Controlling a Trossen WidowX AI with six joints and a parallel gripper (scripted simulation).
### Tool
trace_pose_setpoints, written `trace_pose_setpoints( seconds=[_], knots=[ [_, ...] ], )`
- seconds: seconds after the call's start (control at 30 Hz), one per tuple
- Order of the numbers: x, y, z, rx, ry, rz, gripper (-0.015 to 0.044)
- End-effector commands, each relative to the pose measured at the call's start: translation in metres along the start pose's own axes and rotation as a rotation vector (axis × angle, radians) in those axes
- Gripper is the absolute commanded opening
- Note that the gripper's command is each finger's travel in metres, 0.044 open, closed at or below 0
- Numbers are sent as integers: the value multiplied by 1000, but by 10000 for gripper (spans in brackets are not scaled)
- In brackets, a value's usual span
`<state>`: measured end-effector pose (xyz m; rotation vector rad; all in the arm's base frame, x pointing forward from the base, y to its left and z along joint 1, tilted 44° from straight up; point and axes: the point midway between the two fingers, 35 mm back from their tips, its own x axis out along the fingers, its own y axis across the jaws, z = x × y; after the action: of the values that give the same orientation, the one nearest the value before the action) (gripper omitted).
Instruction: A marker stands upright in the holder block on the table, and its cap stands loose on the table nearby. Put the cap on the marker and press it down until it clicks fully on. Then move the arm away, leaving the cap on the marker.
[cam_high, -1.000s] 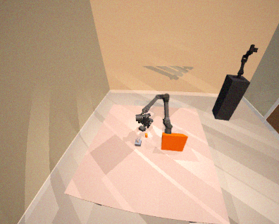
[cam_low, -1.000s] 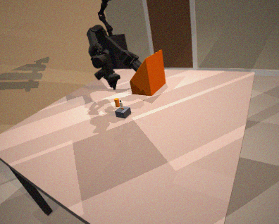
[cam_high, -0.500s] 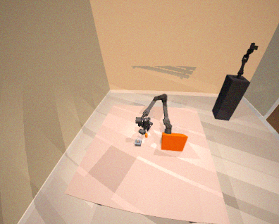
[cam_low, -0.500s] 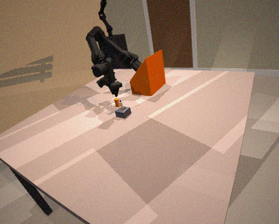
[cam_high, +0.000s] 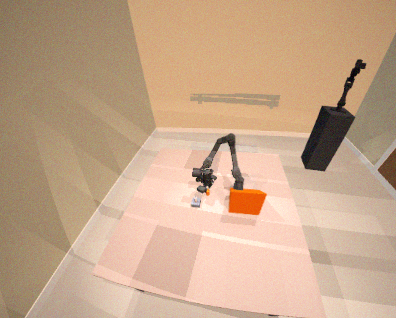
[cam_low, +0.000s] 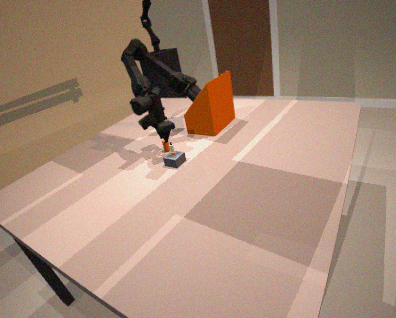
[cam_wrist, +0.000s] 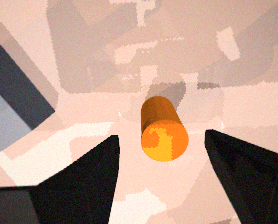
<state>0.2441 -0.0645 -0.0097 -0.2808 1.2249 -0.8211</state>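
The orange cap (cam_high: 208, 192) (cam_low: 166, 146) (cam_wrist: 165, 142) stands upright on the table, close beside the holder block. The grey holder block (cam_high: 195, 203) (cam_low: 174, 160) (cam_wrist: 11, 120) shows only in part at the left edge of the wrist view. The pale marker (cam_low: 172, 147) stands upright in it, bare of its cap; the wrist view does not show the marker. My gripper (cam_low: 166, 139) (cam_wrist: 161, 139) is open and points down just over the cap. In the wrist view the cap lies between the two fingertips, with a gap on each side.
A large orange wedge-shaped block (cam_high: 245, 202) (cam_low: 215, 109) stands on the table (cam_high: 235, 270) (cam_low: 280, 140) near the arm's base. A second arm (cam_high: 348, 85) on a black pedestal (cam_high: 327, 137) stands off beyond the table.
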Motion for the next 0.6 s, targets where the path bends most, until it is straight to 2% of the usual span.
trace_pose_setpoints(
  seconds=[0.0, 0.57],
  knots=[
    [9, -1, -3, -10, 5, -7, 243],
    [36, -2, -3, -10, 4, -10, 243]
  ],
)
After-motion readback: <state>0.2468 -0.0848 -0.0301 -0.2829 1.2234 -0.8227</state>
